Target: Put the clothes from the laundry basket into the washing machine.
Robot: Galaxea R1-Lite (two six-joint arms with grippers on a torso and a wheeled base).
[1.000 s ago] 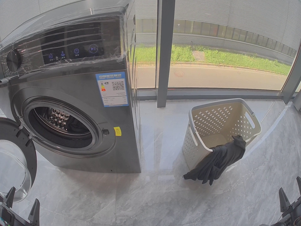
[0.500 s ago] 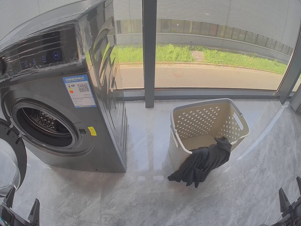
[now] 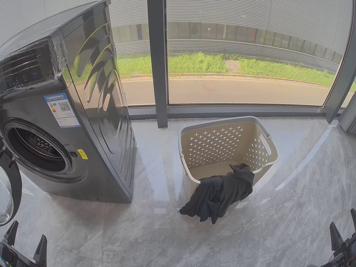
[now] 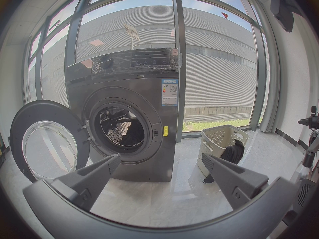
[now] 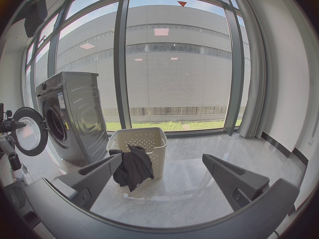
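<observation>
A cream laundry basket (image 3: pixel 226 141) (image 4: pixel 219 140) (image 5: pixel 146 140) stands on the marble floor near the window. A black garment (image 3: pixel 218 195) (image 4: pixel 232 153) (image 5: pixel 133 168) hangs over its near rim, trailing to the floor. The grey washing machine (image 3: pixel 100 104) (image 4: pixel 133 97) (image 5: pixel 83 107) stands at the left with its round door (image 3: pixel 7 190) (image 4: pixel 46 136) (image 5: pixel 30 133) swung open and the drum (image 3: pixel 39 149) (image 4: pixel 121 130) exposed. My left gripper (image 3: pixel 25 241) (image 4: pixel 159 168) is open, low at the front left. My right gripper (image 3: pixel 345 228) (image 5: pixel 159 166) is open at the front right, well short of the basket.
A dark window post (image 3: pixel 157 56) rises behind the gap between machine and basket. Glass panes run along the far side, with a curtain (image 5: pixel 252 93) at the right corner. Bare marble floor (image 3: pixel 148 234) lies between me, the basket and the machine.
The whole head view has swung to the right: machine and basket now sit further left in the picture. Both grippers hold the same place in the frame, still open.
</observation>
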